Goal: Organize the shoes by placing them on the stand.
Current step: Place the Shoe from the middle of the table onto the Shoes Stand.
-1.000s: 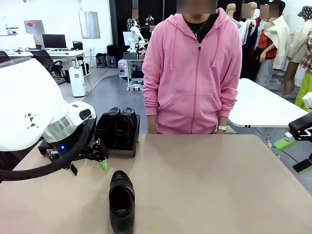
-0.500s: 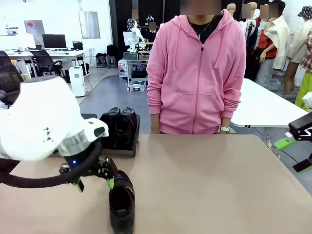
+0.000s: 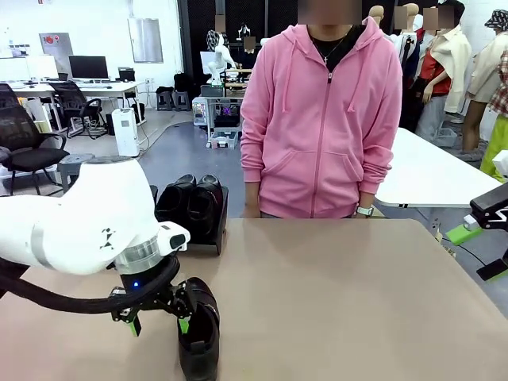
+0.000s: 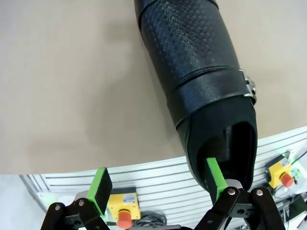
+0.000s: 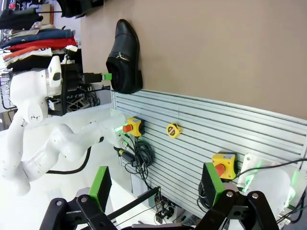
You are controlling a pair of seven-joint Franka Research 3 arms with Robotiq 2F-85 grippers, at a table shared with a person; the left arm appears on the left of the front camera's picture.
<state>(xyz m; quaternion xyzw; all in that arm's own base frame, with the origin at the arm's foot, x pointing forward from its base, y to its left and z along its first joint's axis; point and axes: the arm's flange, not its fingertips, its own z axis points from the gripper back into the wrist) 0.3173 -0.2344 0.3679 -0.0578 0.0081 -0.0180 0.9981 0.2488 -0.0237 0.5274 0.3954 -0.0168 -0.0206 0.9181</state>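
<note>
Two shoes (image 3: pixel 190 205) already sit on the stand (image 3: pixel 218 232), while the open left hand (image 3: pixel 157 321) straddles the side wall of a third shoe (image 3: pixel 198 329) lying on the counter (image 3: pixel 341 302).

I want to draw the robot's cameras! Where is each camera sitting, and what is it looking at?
Front view: sits between the arms, looks across the table at the person; the white left arm shows.
Left wrist view: rides the left arm, looks down at the shoe; the open left gripper shows.
Right wrist view: rides the right arm off the table's edge; the open right gripper shows.
Shared: all see the same lone shoe.
</note>
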